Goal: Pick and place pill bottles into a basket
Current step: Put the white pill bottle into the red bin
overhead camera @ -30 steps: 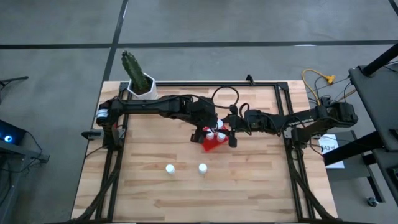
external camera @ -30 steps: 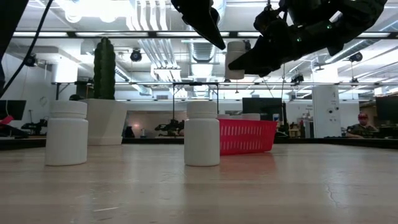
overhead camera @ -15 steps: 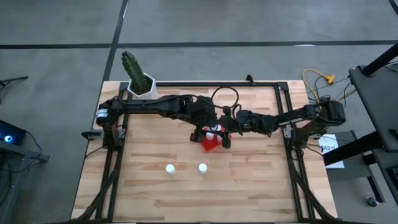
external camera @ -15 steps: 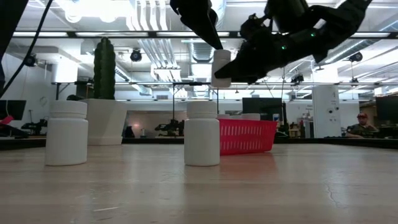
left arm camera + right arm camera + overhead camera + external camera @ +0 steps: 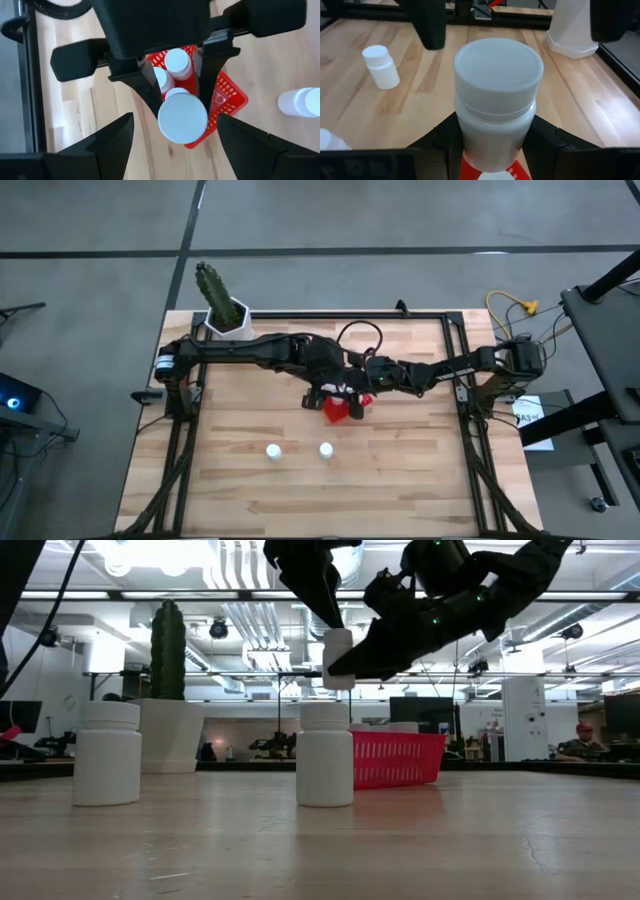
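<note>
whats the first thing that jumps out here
The two grippers meeting at mid-table over the red basket: the right gripper holds a pill bottle above it, with the left gripper close by. Two more bottles stand on the table nearer the front.

One white pill bottle (image 5: 497, 97) hangs upright over the red basket (image 5: 227, 97); two bottles (image 5: 298, 451) stand apart.
</note>
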You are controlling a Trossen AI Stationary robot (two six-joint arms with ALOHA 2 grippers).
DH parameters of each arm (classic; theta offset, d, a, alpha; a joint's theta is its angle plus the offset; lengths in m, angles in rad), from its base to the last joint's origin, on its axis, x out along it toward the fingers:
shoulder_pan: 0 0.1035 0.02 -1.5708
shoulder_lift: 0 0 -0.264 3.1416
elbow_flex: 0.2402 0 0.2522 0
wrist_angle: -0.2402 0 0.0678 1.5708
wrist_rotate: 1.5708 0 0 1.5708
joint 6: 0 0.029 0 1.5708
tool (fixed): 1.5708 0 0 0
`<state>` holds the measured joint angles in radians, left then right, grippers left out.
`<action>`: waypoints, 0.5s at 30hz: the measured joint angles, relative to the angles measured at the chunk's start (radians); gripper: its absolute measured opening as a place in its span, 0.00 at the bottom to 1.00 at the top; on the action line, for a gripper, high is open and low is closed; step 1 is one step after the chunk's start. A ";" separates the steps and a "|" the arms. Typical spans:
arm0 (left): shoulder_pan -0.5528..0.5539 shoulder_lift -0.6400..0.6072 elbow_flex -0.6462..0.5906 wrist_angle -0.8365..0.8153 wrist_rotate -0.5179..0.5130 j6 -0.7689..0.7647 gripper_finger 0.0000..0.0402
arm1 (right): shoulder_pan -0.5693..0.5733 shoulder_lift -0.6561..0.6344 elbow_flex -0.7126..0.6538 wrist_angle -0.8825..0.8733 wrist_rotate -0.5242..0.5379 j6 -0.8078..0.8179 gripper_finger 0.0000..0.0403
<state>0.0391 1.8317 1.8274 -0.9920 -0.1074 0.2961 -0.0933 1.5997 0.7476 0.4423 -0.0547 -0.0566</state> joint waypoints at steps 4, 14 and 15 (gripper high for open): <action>0.000 0.002 -0.001 0.001 -0.003 -0.003 0.66 | 0.000 -0.004 -0.002 -0.003 -0.001 0.000 0.37; 0.000 0.005 -0.002 0.002 -0.003 -0.022 0.66 | 0.001 -0.008 -0.002 0.002 -0.001 -0.003 0.37; 0.000 0.005 -0.002 0.002 -0.003 -0.026 0.66 | 0.001 -0.008 -0.002 0.002 -0.001 -0.003 0.37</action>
<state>0.0395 1.8366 1.8256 -0.9899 -0.1108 0.2701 -0.0925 1.5917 0.7460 0.4438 -0.0559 -0.0593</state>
